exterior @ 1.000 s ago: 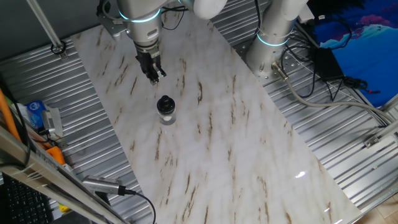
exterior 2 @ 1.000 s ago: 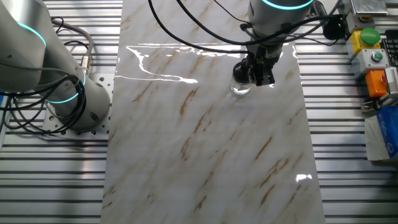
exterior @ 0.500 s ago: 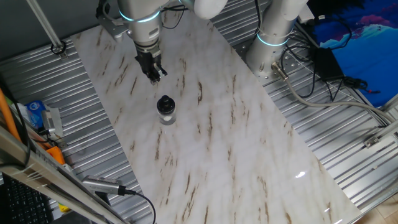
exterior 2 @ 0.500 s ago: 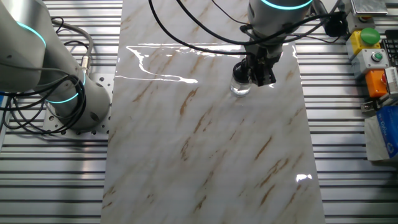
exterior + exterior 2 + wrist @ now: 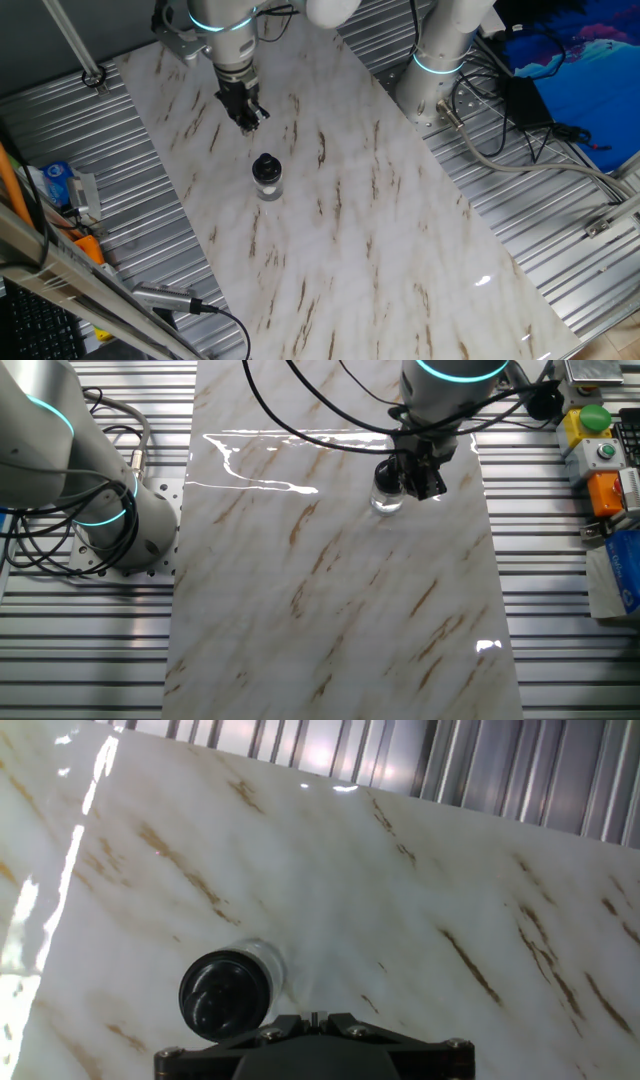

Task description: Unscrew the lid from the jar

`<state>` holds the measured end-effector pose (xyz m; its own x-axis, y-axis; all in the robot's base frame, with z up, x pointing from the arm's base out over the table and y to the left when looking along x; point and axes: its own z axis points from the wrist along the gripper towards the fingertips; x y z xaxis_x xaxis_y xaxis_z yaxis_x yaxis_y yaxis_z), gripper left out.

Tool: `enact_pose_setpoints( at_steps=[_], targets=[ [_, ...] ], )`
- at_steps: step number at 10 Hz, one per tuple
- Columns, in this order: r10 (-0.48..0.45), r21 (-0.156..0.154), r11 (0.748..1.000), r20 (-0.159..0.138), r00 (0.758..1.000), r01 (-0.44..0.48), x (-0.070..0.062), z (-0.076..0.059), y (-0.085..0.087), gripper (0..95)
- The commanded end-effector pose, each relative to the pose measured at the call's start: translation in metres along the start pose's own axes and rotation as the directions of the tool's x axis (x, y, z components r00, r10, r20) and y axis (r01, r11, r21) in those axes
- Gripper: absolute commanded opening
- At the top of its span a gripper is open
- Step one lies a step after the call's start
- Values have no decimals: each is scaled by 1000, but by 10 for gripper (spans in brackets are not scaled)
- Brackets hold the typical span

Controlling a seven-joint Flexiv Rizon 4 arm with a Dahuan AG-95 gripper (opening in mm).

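The small clear jar stands upright on the marble tabletop with its glossy black lid on top. My gripper hangs above the table beyond the jar, apart from it, with its jaws together and nothing between them. In the other fixed view the gripper is just right of the jar and partly covers the lid. In the hand view the lid is at the lower left, left of the closed fingertips, with the jar body showing behind it.
The marble board lies on ribbed metal decking. A second robot base stands at the far right with cables. A control box with buttons sits beside the board's edge. Boxes and tools lie to the left.
My gripper has turned slightly in place, still shut. The jar and lid have not moved.
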<state>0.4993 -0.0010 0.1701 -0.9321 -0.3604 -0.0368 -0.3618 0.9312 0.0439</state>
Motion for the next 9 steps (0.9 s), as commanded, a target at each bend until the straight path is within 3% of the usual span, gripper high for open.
enact_pose_setpoints(
  at_steps=[1,6,9],
  targets=[
    [-53,-11,999,-9,999,52,-1,0,1,0],
    [-81,-34,996,6,997,82,-1,0,1,0],
    [-100,-15,995,-16,995,99,-1,0,1,0]
  ],
)
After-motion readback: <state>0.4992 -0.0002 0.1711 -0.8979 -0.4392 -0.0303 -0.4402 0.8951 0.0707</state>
